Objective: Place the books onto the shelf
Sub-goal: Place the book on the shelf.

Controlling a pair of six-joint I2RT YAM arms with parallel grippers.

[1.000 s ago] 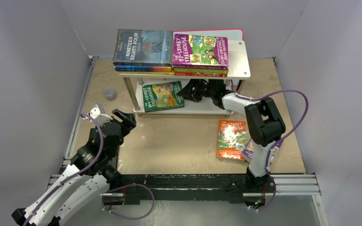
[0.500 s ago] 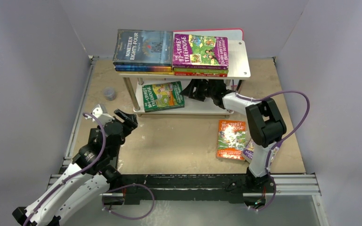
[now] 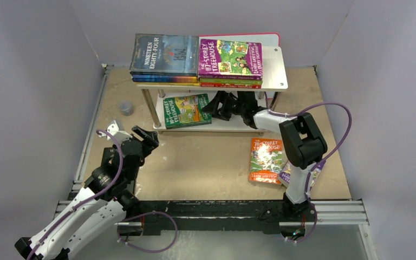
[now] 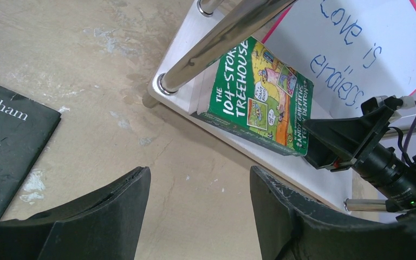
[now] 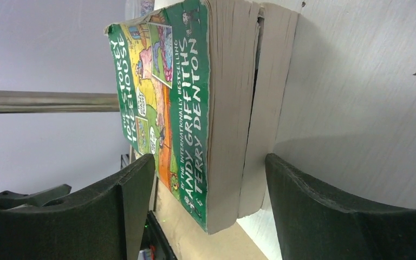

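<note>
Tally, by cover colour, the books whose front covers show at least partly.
Dark blue: 1, Nineteen Eighty-Four
Purple: 1, 117-Storey Treehouse
Green: 1, 104-Storey Treehouse
Orange: 1, orange Treehouse book on the table
Black: 1, Maugham book on the table
Colour unclear: 1, half-hidden book beside the orange one
Total: 6

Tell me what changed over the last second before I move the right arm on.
The right end effector opened its jaws wider and let go of the green book, now resting on another book on the shelf's lower board. Unchanged: the left end effector, open above the table, the stacks on the top board, and the orange book.
</note>
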